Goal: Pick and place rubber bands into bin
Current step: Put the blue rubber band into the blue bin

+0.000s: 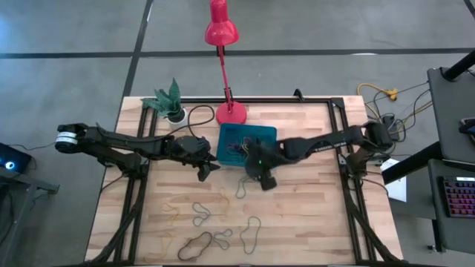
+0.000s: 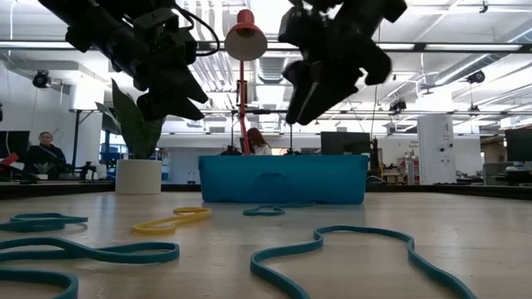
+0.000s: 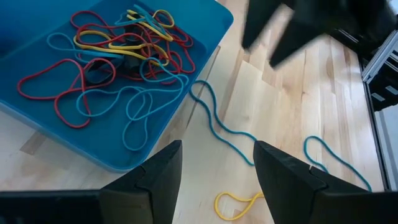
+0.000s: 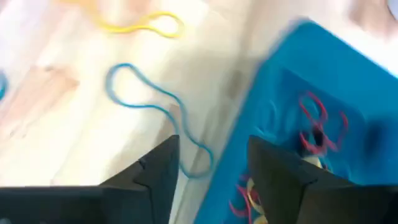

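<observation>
Both arms are bunched up over the far half of the surface, one on either side of the bin [image 1: 247, 143], which sits near the far edge just in front of the red lamp [image 1: 222, 33]. The bin already holds a tangle of red, yellow and teal bands.

The right gripper [image 1: 262, 176] hangs just off the bin's near edge. Its wrist view shows daylight between the two fingers and nothing strung across them, so I'd call it parted and empty, though how wide I wouldn't swear to. The left gripper [image 1: 205, 170] waits off the bin's left side, fingers well apart and likewise carrying nothing.

What the next pick turns on, to my eye, is the teal band [image 1: 241, 188] lying on the wood just beside the bin's near wall. It sits almost under the right gripper, a touch toward the near edge and the left of it. It's a long thin loop, its length running roughly from the bin's wall out toward the near edge. The right arm is plainly the nearer one; the left would have to reach across.

The rest of the loose rubber bands [image 1: 201, 215] lie scattered further out toward the near edge, well apart from both grippers. A yellow band [image 1: 172, 215] lies among them.
</observation>
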Motion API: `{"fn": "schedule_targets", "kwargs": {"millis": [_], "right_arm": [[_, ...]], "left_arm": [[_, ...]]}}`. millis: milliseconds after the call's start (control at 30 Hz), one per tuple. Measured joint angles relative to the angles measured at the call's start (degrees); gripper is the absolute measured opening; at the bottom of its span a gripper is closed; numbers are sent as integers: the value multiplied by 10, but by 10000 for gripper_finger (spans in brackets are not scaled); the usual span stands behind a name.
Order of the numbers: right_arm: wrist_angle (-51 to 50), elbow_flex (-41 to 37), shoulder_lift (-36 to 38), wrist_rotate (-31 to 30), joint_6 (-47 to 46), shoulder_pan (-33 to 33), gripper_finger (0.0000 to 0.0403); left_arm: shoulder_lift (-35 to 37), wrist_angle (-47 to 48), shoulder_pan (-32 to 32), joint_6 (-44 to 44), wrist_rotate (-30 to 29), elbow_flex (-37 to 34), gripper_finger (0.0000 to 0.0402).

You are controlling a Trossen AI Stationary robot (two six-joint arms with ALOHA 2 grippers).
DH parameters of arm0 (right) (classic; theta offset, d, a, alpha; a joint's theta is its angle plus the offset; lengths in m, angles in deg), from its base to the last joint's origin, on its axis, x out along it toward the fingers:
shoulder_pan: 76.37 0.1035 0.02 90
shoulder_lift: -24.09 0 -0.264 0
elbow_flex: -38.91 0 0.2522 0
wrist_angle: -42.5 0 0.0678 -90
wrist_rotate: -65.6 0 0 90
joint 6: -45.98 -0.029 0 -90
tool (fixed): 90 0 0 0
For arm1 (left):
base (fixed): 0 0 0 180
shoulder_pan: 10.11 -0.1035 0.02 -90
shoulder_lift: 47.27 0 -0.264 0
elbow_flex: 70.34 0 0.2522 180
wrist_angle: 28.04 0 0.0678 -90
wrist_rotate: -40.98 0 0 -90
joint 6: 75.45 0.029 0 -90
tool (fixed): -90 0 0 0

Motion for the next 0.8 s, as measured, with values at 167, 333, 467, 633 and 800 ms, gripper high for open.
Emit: {"fn": "schedule_targets", "kwargs": {"millis": [167,333,467,633,800], "right_arm": [[29,19,-51,9,-5,27,195],[18,86,-131,35,-39,25,193],[-46,154,-187,40,-37,27,186],[-138,189,-223,40,-16,26,176],[-118,173,-227,33,18,26,168]], "left_arm": [[0,0,0,0,0,0,183],[0,0,0,0,0,0,183],[0,1,0,0,1,-1,183],[0,5,0,-1,4,-1,183],[0,5,0,0,4,-1,183]]}}
